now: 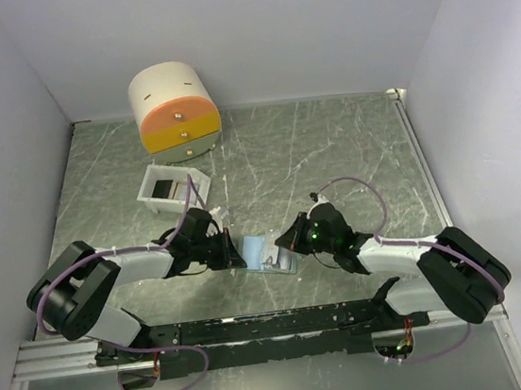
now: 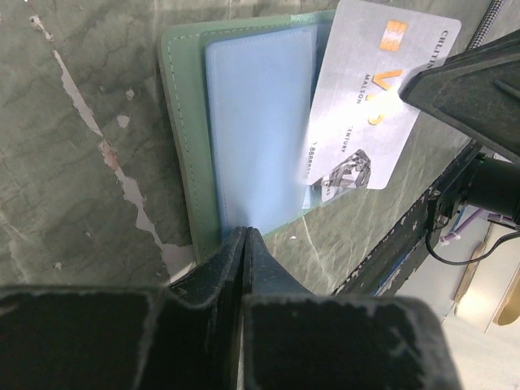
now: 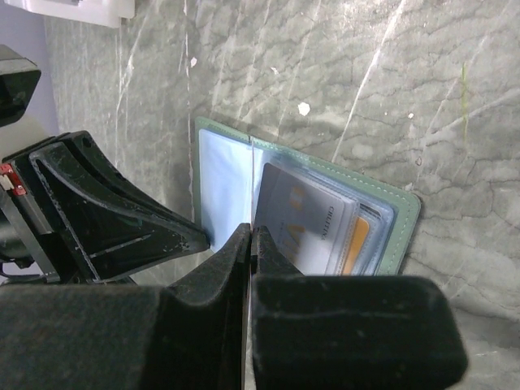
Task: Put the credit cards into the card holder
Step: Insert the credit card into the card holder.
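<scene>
The small, flat grey-green folding card holder lies open on the green marbled table, pale blue leaves up, between the two grippers. The left gripper has its black jaws pressed together, tips at the holder's nearest edge on a pale blue leaf; whether the leaf is nipped between them cannot be told. Beyond those tips and to their right, a silver-grey plastic credit card with an orange chip is held up at a tilt above the holder's other half. The right gripper is likewise closed tight, its tips gripping that card at the edge away from the fold. Just right of these tips, an orange-yellow card peeks from a pocket under another grey one. A white open-topped box sits well beyond the left gripper.
</scene>
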`<control>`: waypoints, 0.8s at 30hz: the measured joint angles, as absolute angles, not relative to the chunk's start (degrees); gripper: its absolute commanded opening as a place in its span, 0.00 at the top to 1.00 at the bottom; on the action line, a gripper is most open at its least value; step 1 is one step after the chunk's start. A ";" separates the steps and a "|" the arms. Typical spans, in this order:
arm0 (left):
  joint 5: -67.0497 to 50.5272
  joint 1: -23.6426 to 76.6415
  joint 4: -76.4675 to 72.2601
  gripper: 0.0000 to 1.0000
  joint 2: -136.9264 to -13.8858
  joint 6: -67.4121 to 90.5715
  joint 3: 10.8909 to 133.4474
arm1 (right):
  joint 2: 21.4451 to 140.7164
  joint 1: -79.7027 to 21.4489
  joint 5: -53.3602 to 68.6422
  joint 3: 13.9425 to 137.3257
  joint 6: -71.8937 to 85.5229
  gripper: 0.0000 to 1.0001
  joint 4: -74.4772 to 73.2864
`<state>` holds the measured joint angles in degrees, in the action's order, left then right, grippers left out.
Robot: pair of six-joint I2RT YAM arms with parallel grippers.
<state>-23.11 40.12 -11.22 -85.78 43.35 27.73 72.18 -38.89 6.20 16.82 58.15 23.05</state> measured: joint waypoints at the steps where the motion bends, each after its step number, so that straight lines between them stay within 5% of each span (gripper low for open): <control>1: -23.11 40.12 -11.22 0.89 -85.78 43.40 27.73 | 72.47 -38.83 6.42 16.62 58.46 1.00 23.44; 24: -23.03 40.25 -11.31 0.89 -85.76 43.53 27.70 | 76.77 -38.68 10.33 14.66 61.78 1.00 29.45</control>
